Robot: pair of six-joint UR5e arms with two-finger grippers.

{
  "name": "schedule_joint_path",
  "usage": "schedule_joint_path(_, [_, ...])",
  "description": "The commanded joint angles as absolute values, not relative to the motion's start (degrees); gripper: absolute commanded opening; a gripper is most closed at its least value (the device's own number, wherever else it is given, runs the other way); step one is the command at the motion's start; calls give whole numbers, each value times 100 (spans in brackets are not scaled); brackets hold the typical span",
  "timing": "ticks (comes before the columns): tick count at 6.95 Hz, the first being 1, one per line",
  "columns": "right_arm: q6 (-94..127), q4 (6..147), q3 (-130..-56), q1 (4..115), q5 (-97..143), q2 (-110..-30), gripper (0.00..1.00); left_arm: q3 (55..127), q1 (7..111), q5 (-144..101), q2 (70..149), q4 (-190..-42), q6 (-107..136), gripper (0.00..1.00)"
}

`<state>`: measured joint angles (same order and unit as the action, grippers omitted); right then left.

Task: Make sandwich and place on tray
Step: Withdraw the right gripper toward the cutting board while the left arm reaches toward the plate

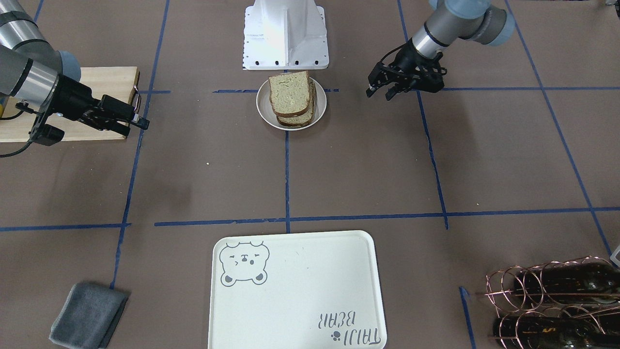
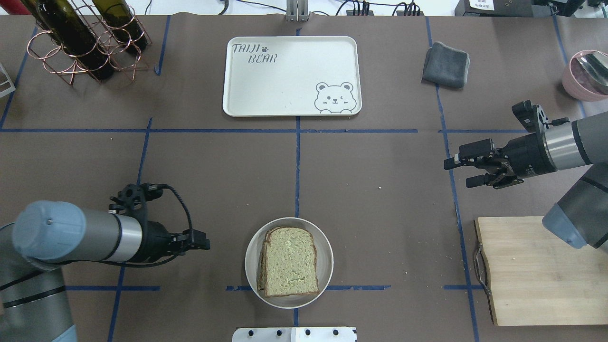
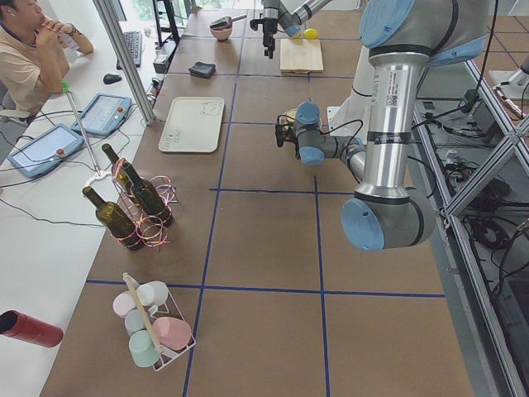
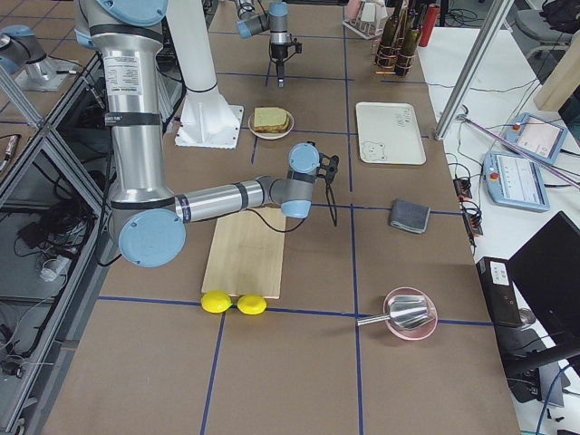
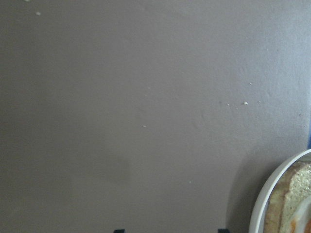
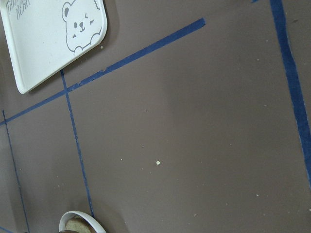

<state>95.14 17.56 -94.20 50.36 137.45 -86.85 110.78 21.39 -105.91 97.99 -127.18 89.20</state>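
The sandwich (image 2: pixel 288 261) is a stack of tan bread slices with dark crusts on a small round white plate (image 2: pixel 326 256) near the robot's base; it also shows in the front view (image 1: pixel 289 94). A sliver of white and orange shows between the slices in the left wrist view (image 5: pixel 297 219). The cream tray (image 2: pixel 285 80) with the bear drawing lies bare at the far side, also in the front view (image 1: pixel 300 291). My left gripper (image 2: pixel 205 243) is open and empty, left of the plate. My right gripper (image 2: pixel 458 172) is open and empty, far right.
A wooden cutting board (image 2: pixel 532 270) lies under the right arm. A folded grey cloth (image 2: pixel 446 64) lies right of the tray. A copper wine rack with bottles (image 2: pixel 85 42) stands at the far left. A pink bowl (image 2: pixel 586 73) sits at the far right edge.
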Motion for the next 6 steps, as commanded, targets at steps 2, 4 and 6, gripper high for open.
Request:
schedule_joint_path(2, [9483,1749,-9396,5001,13676,-8701,100,10573,1925,-10275,10740,-12076,8974,62])
schedule_joint_path(4, [9466,1749,-9396,4983,13720,-8692,100,10582,1759,-10274,10828,-12076,9000,54])
schedule_joint_path(6, [9466,1749,-9396,4975,13720,-8692,100,10608,1644,-10274,10819,-12076,9000,38])
